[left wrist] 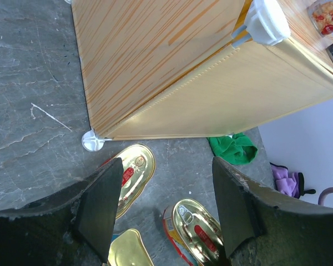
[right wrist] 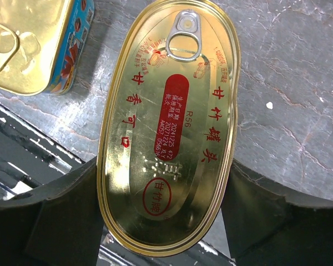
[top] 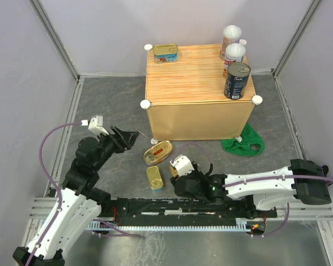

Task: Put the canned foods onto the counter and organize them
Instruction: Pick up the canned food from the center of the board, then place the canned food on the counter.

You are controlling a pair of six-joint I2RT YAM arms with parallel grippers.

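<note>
The counter (top: 194, 119) holds a rectangular tin (top: 165, 53) at its back left and two white-lidded cylinders (top: 231, 40) (top: 235, 55) with a dark blue cylinder (top: 236, 80) along its right edge. On the floor in front lie an oval gold tin (top: 157, 152) and a rectangular gold tin (top: 154, 178). My right gripper (right wrist: 164, 221) is shut on a second oval gold tin (right wrist: 169, 127) with red print, its fingers (right wrist: 66, 216) against both long sides. My left gripper (left wrist: 166, 210) is open and empty above the floor tins, near the counter's front left corner (left wrist: 94, 138).
A green cloth (top: 243, 143) lies on the floor by the counter's front right corner. White knobs (top: 145, 103) mark the counter corners. The black base rail (top: 183, 208) runs along the near edge. Grey walls close in the left, right and back.
</note>
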